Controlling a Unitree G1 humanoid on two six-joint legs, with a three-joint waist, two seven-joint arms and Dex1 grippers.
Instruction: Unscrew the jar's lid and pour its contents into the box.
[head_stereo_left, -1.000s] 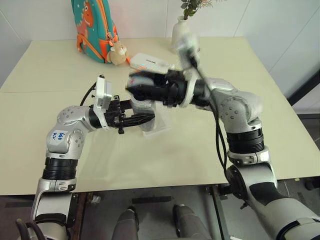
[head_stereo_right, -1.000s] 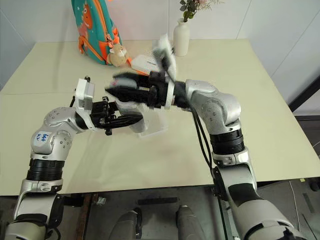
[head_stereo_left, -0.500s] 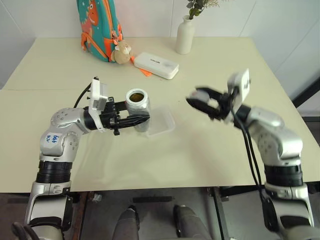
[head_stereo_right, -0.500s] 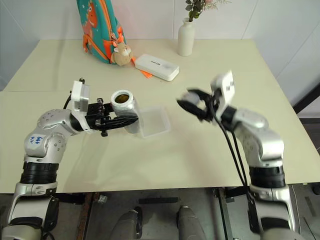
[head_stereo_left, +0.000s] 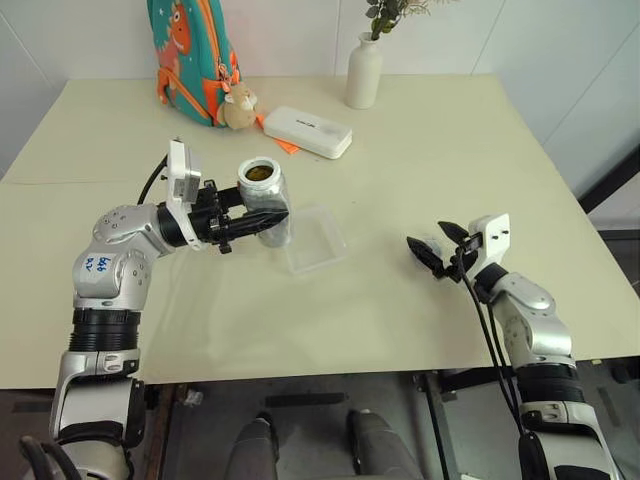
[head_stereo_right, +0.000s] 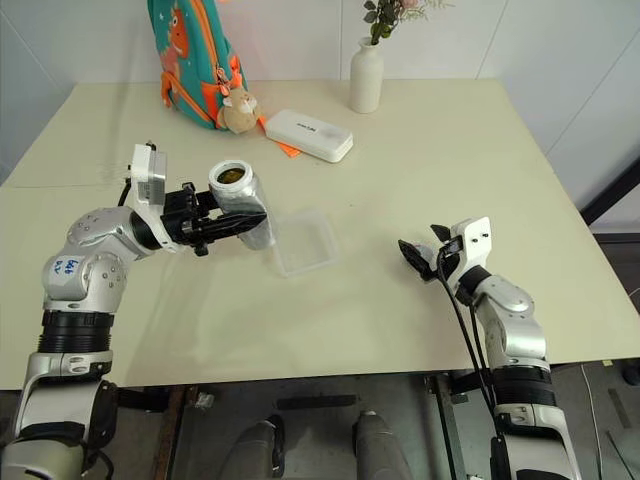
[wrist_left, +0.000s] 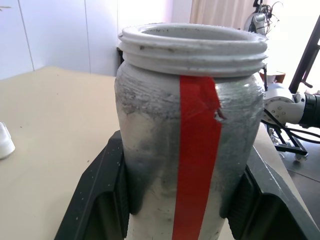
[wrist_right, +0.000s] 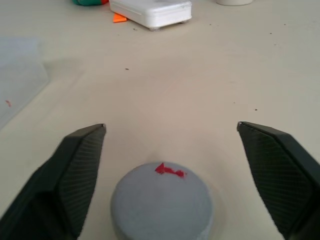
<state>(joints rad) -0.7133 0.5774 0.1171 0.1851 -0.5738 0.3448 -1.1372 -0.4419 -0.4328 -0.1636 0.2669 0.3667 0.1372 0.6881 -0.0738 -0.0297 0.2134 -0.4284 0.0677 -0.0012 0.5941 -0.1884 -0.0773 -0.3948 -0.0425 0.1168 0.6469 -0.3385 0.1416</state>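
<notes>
jar (head_stereo_left: 264, 195): silvery-grey, red strip down its side, mouth uncapped, small dark bits (head_stereo_left: 258, 173) visible inside. held upright above the table, clamped between the two black fingers of the left gripper (head_stereo_left: 262, 224), just beside the box.
box (head_stereo_left: 315, 238): shallow clear plastic tray, flat on the table right of the jar.
lid (wrist_right: 161, 200): pale grey disc with a red mark, lying flat on the table between the fingers of the right gripper (head_stereo_left: 432, 247); fingers spread wide, neither touching it.
left arm: elbow bent, forearm reaching in from the left, gripper roughly level and pointing right.
right arm: low over the table near its front right part, gripper pointing left toward the box, well apart from it.
open room: bare tabletop between box and right gripper, and along the front edge.
table (head_stereo_left: 420, 140): pale cream top.
far side: flat white case (head_stereo_left: 307, 131), white vase (head_stereo_left: 364, 71) with sprigs, teal and orange backpack (head_stereo_left: 192, 55) with a small plush toy (head_stereo_left: 238, 108).
room: white walls behind.
</notes>
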